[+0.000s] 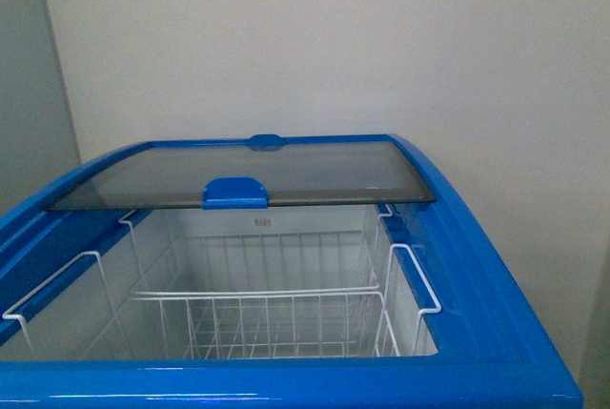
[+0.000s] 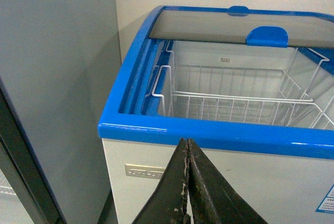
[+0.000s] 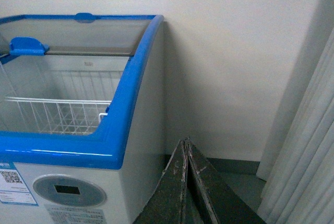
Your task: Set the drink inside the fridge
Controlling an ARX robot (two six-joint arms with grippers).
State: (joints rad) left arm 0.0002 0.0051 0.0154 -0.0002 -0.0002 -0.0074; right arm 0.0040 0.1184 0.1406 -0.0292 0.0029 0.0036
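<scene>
The fridge (image 1: 496, 266), a white chest freezer with a blue top rim, stands right in front of me with its glass lid (image 1: 248, 175) slid back and the front half uncovered. White wire baskets (image 1: 257, 318) hang inside and look empty. The drink is out of view in every frame. My left gripper (image 2: 186, 143) is shut with nothing in it, below the fridge's front left corner (image 2: 112, 125). My right gripper (image 3: 186, 143) is also shut and empty, off the fridge's right side (image 3: 146, 130), above the floor. Neither arm shows in the front view.
A tall grey cabinet (image 2: 52, 78) stands close against the fridge's left side. A white wall (image 1: 334, 37) runs behind the fridge. Pale curtains (image 3: 308, 145) hang to the right, with a strip of grey floor (image 3: 240, 182) between them and the fridge. The grey oval control panel (image 3: 68, 190) sits on the fridge's front.
</scene>
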